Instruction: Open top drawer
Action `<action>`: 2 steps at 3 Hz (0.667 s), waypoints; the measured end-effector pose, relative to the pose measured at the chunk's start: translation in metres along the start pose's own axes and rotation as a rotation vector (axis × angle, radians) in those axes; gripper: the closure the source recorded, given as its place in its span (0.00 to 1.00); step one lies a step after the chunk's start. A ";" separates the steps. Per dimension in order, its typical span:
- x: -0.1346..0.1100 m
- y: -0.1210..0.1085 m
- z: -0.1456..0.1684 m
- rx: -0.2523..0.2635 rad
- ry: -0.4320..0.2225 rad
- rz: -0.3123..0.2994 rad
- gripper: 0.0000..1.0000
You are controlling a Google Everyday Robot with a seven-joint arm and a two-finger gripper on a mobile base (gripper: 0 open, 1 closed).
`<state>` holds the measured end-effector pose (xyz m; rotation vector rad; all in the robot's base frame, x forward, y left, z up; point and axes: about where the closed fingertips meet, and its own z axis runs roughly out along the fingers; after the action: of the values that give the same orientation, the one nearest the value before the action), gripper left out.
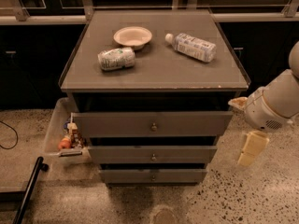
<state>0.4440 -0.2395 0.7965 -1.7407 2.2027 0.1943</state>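
Observation:
The top drawer (117, 124) is the widest grey front of three, with a small round metal knob (153, 126). It stands a little forward of the cabinet, with a dark gap above it under the grey top (159, 69). Two narrower drawer fronts (152, 154) sit below it. My gripper (245, 125) hangs to the right of the drawer's right end, off the cabinet and above the floor. It is open and empty, with one cream finger (252, 148) pointing down and the other (237, 103) near the cabinet's corner.
On the cabinet top lie a cream bowl (133, 36), a crushed can (116, 59) and a plastic bottle (191, 46). A clear bin (56, 129) with small items stands at the cabinet's left. A black pole (29, 189) crosses the speckled floor at lower left.

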 end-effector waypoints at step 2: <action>0.011 -0.027 0.023 0.084 -0.057 -0.101 0.00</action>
<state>0.4717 -0.2490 0.7738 -1.7733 2.0468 0.1236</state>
